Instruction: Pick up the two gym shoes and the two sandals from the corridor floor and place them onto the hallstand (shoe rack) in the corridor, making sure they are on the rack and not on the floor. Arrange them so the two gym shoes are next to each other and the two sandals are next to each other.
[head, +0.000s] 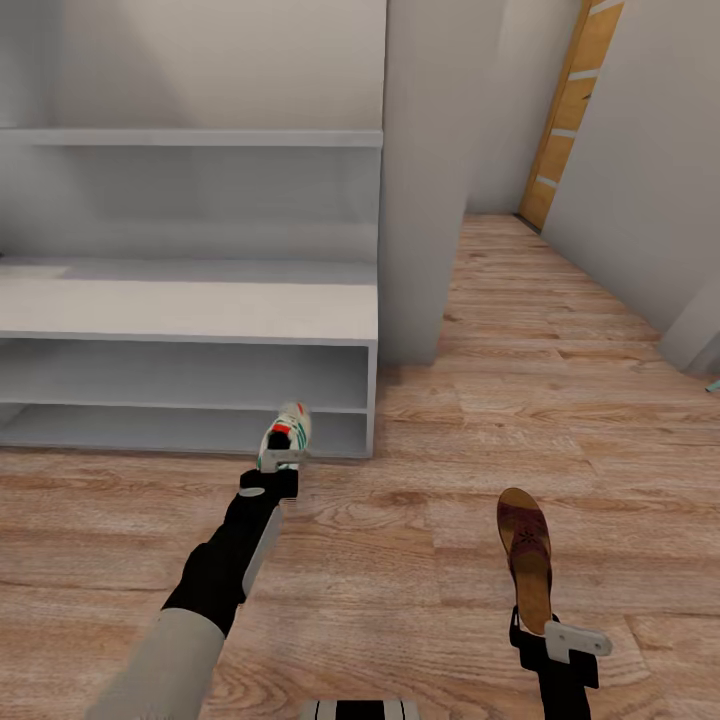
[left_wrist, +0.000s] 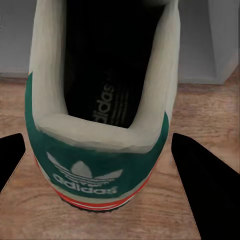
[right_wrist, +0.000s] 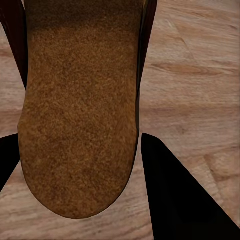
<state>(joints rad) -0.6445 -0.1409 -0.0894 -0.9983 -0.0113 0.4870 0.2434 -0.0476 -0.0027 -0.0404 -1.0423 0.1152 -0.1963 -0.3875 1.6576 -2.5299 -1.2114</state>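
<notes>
One shoe (head: 285, 436), heel-gripped in the left claw (head: 282, 462) at centre frame, was pointed toward the rack (head: 190, 310) above, while a sandal (head: 527, 560) was clamped heel-first by the right claw (head: 550, 632).

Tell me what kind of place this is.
Probably a home corridor or entryway: warm brown wood plank floor, a low pale-grey shoe rack with open shelves, and a wooden door at the far end.

Both arms stretched forward, left tool (head: 277, 470) and right tool (head: 548, 625) each clamped around footwear.
</notes>
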